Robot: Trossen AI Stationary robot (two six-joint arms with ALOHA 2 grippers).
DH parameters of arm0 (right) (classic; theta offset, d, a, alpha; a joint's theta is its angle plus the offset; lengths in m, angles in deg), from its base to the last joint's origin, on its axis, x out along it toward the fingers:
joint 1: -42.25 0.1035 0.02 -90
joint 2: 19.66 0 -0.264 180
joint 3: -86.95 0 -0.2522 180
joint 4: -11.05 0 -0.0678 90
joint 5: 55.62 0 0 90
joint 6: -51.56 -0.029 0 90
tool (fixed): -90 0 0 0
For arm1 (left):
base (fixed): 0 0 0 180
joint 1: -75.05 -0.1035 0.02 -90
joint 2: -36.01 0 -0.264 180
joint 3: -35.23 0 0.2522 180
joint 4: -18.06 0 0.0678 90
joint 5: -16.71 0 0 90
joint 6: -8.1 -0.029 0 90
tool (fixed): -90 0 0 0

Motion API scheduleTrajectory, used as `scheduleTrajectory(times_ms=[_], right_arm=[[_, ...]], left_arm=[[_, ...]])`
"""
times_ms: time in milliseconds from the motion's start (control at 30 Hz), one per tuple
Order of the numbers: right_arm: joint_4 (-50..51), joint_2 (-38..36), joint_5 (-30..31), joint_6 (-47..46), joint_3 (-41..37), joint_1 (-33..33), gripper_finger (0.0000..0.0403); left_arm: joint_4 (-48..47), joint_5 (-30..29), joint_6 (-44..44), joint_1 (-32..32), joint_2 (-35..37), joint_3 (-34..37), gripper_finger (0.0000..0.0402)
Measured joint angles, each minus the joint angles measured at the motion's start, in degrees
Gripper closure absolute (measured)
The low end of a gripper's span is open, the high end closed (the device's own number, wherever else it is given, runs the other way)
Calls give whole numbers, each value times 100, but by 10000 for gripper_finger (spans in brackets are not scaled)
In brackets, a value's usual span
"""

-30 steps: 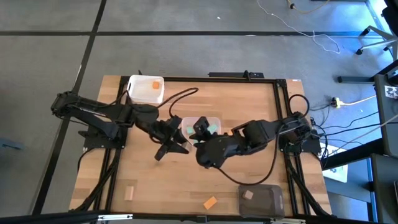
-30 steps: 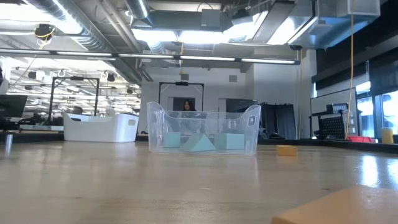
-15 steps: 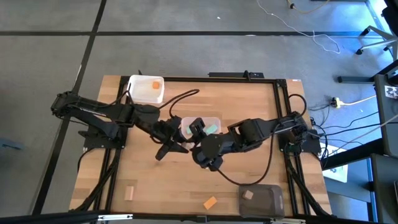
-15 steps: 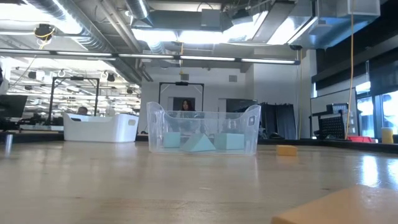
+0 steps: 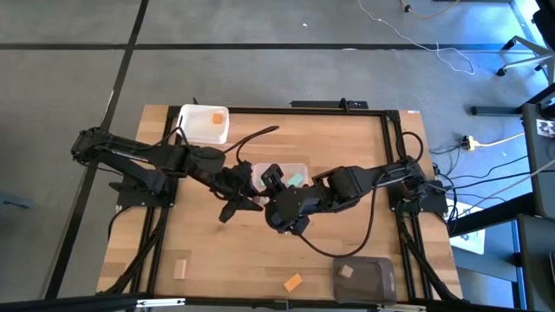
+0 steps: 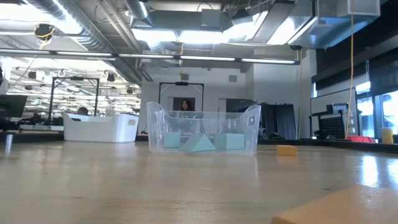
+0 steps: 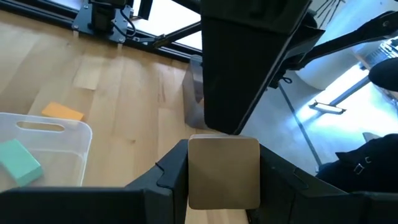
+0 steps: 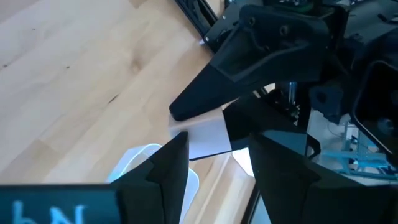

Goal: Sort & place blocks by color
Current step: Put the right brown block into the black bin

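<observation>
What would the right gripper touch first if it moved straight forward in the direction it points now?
Probably the left gripper, which holds a pale tan block directly ahead of the right gripper; exact depth is unclear.

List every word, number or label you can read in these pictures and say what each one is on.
Part of some light lettering shows on the right gripper, at the edge of the right wrist view; it is cut off and cannot be read.
No readable text on the blocks, such as the tan block in the left gripper.
No readable text on the clear tub, the white tub or the table.
</observation>
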Motion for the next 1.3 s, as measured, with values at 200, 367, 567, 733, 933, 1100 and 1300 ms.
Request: scheduleTrajectory(times_ms=[200,367,567,733,933,1100,1300], right_arm=[[116,0,-87,-13,0,29,232],[146,-5,-97,-14,0,35,232],[227,-11,-110,-13,0,22,232],[191,-17,-157,-13,0,-77,232],[107,-17,-171,14,0,-115,232],[51,-18,-115,26,0,-117,232],[-44,-17,-108,183,-2,-124,232]], left_arm=[[-3,42,-93,-93,1,-7,279],[-19,159,-119,-190,89,-11,279],[-28,195,-139,-289,116,-11,279],[-4,288,-130,-293,117,-11,279],[6,299,-132,-286,117,-11,279],[49,302,-116,-286,117,-11,279],[144,341,-112,-286,119,-11,279]])
